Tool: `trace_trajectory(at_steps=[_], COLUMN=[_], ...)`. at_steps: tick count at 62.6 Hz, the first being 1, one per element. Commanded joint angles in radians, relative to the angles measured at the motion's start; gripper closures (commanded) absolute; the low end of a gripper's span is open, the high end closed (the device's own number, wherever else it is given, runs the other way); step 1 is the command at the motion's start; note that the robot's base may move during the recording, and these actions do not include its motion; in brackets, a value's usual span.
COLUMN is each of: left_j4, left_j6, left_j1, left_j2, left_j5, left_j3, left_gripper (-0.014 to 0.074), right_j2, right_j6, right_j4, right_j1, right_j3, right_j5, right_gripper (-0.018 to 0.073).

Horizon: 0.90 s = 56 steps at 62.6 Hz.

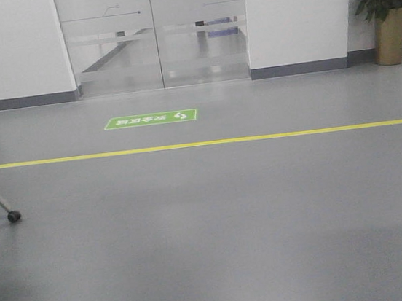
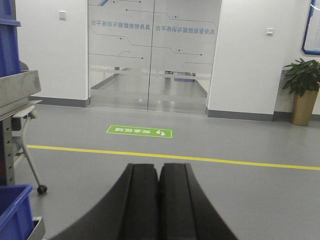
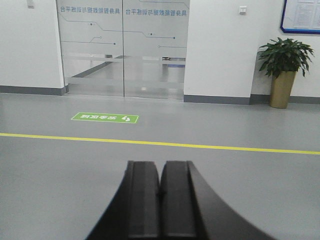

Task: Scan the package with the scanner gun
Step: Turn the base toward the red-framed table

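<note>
The package and the scanner gun are out of view in all three views. My left gripper [image 2: 158, 167] is shut, its two black fingers pressed together with nothing between them, pointing out over bare grey floor. My right gripper [image 3: 161, 165] is likewise shut and empty, aimed at the floor in front of the yellow line. Neither gripper shows in the front view.
Grey floor with a yellow line [image 1: 200, 144] and a green floor sign [image 1: 151, 118]. Frosted glass doors [image 1: 153, 31] stand at the back, a potted plant [image 1: 390, 13] at the right. A metal rack [image 2: 17, 90] with blue bins [image 2: 12, 212] and a wheeled leg [image 1: 12, 215] is at the left.
</note>
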Motion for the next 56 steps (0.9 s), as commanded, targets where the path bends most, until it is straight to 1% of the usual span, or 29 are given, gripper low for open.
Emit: trace_trajectory(at_steps=[1, 56], left_j4=[-0.003, -0.003], left_j6=[0.004, 0.004], left_j1=[0.004, 0.004], left_j2=[-0.003, -0.003], left_j5=[-0.013, -0.013], left_j3=[-0.002, -0.002], left_gripper=[0.0687, 0.0687], right_j2=[-0.002, -0.002], right_j6=[0.001, 0.001], right_j4=[0.002, 0.002], right_j1=[-0.005, -0.005], right_j3=[0.000, 0.000], right_j5=[-0.017, -0.017], right_gripper=[0.0727, 0.0727])
